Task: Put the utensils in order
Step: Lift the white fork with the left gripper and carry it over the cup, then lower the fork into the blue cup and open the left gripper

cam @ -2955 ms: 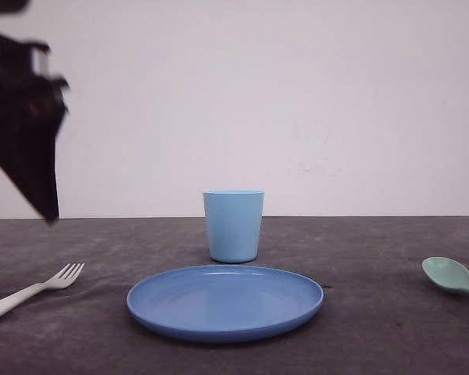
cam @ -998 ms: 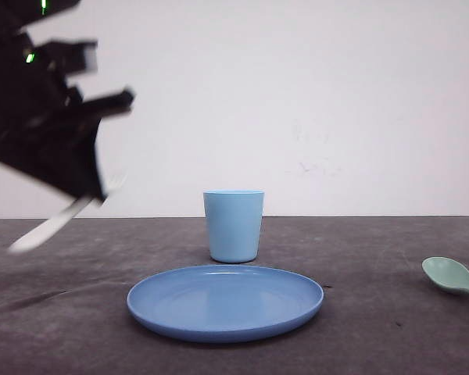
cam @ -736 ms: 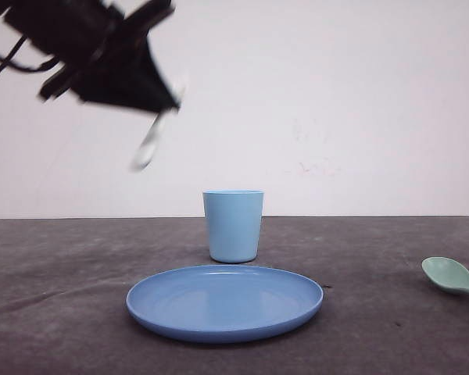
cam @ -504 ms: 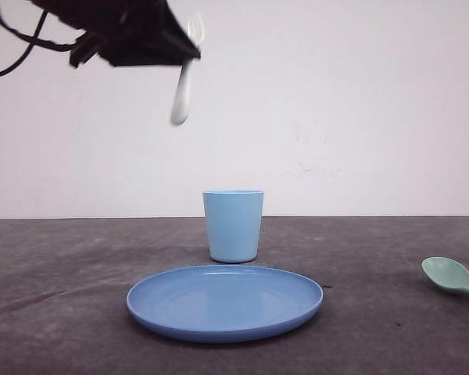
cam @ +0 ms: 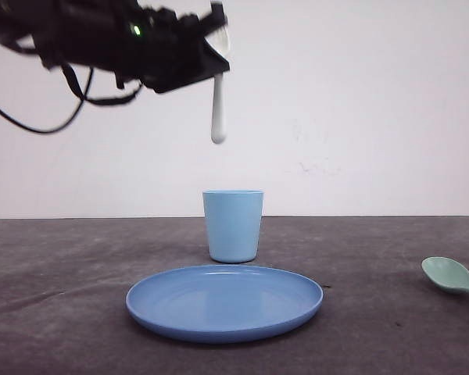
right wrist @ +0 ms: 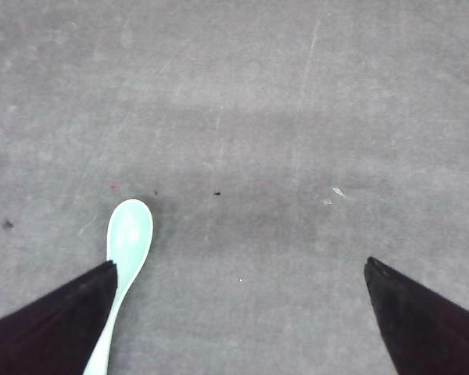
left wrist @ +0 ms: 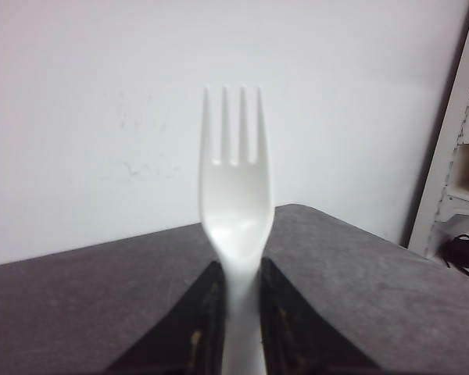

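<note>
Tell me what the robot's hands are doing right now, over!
Left gripper shut on white fork, handle hanging down above the light blue cup. Right gripper open over mint spoon on table. Nothing blocking the cup.

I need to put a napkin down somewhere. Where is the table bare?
Bare table lies left of the plate and cup, and between the plate and the spoon at the right edge. The middle is taken: cup right behind plate, with the left gripper holding the fork above.

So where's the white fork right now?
In the front view the fork hangs handle-down in the left gripper, high in the air above the light blue cup, slightly toward its left side.
</note>
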